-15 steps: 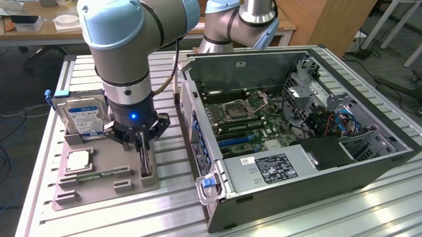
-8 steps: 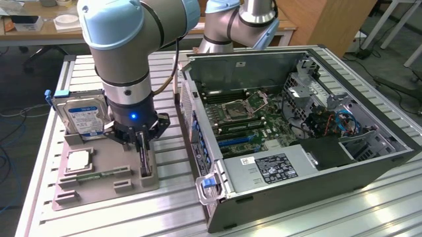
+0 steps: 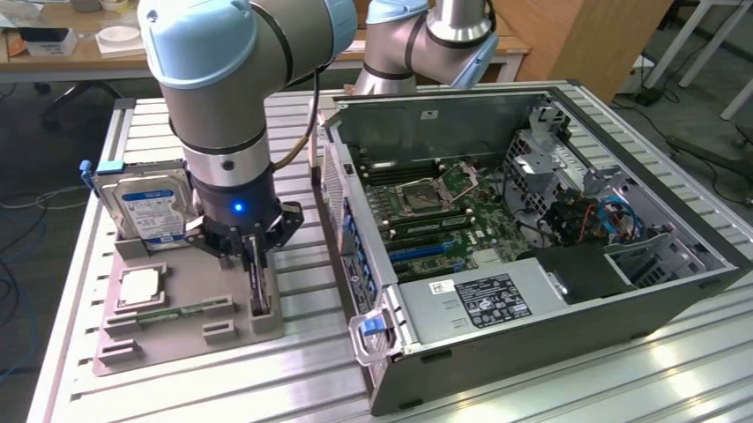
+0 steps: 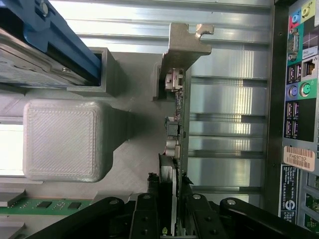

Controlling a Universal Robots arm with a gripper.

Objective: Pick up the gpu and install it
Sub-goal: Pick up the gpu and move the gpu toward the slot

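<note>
the open computer case (image 3: 565, 344) lies on the exterior view's right. just beside it the arm (image 3: 218, 79) reaches down to the grey tray (image 3: 176, 339), where the gpu (image 3: 261, 286) (image 4: 174, 114) stands on edge in its slot, near the hard drive (image 3: 147, 211). the gripper (image 3: 253, 256) (image 4: 172, 199) is narrow, its fingers (image 4: 153, 199) pinching the card from both sides.
</note>
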